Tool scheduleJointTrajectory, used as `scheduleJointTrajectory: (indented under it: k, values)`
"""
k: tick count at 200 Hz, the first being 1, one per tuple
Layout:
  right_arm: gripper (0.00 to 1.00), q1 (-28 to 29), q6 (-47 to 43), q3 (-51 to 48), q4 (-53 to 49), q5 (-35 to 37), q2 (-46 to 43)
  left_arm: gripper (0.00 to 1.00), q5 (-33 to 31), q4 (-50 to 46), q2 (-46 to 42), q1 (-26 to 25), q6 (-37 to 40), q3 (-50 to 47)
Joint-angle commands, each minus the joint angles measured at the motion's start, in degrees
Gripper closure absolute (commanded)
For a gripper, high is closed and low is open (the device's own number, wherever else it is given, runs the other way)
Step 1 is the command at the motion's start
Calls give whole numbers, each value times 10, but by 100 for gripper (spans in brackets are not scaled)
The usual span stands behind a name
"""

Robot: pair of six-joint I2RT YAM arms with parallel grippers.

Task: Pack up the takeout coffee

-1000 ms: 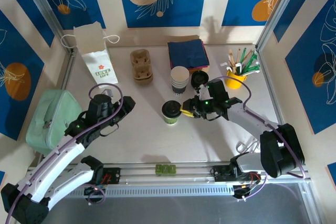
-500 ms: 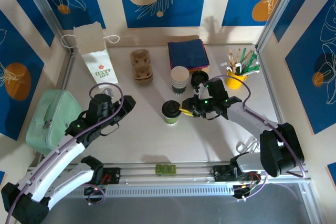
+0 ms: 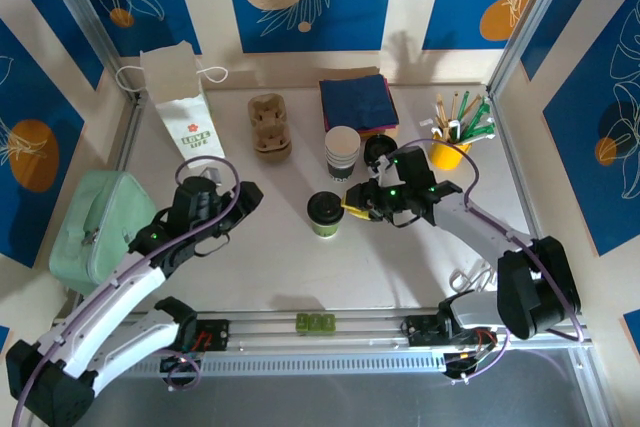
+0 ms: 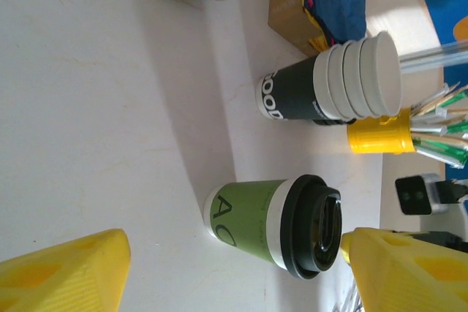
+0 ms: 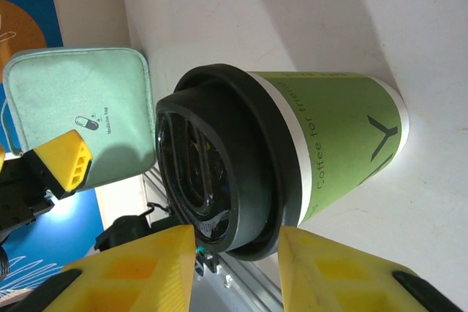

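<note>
Top external view: looking down on the white bench, both arms reaching in from its near edge.
Takeout coffee: standing upright near the middle of the bench, wearing its black lid; green wall and a white band below the lid showing in the wrist views.
Right gripper: hovering just beside the Takeout coffee on its right side, jaws standing parted, the lid's rim sitting at the gap between the yellow fingers; touching it or not, impossible to tell.
Left gripper: hanging well apart from the cup, toward the left edge, jaws released and spread wide, facing the cup.
Cup stack: standing just behind the lidded cup, toward the far edge.
Loose lids: lying just beside the stack on its right.
Paper bag: standing upright in the far left corner.
Cup carrier: sitting near the far edge, between bag and napkins.
Napkins: lying against the far edge.
Yellow pot: holding stirrers near the right edge.
Green pouch: lying at the left edge, beside the left arm.
</note>
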Motion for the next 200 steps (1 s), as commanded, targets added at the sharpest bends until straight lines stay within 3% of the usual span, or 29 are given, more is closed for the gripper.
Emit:
scheduleJointTrajectory:
  k: [1, 30, 133, 200]
  values:
    - [57, -3, -39, 16, -35, 23, -40, 20, 58, 31, 31, 2, 29, 14]
    - [45, -6, -68, 18, -54, 37, -72, 19, 115, 49, 93, 2, 71, 38]
    - [44, -22, -63, -9, -1, -31, -60, 19, 228, 151, 264, -33, 154, 103]
    - [42, 1, -54, 11, -12, 8, -13, 22, 260, 169, 317, -50, 177, 112]
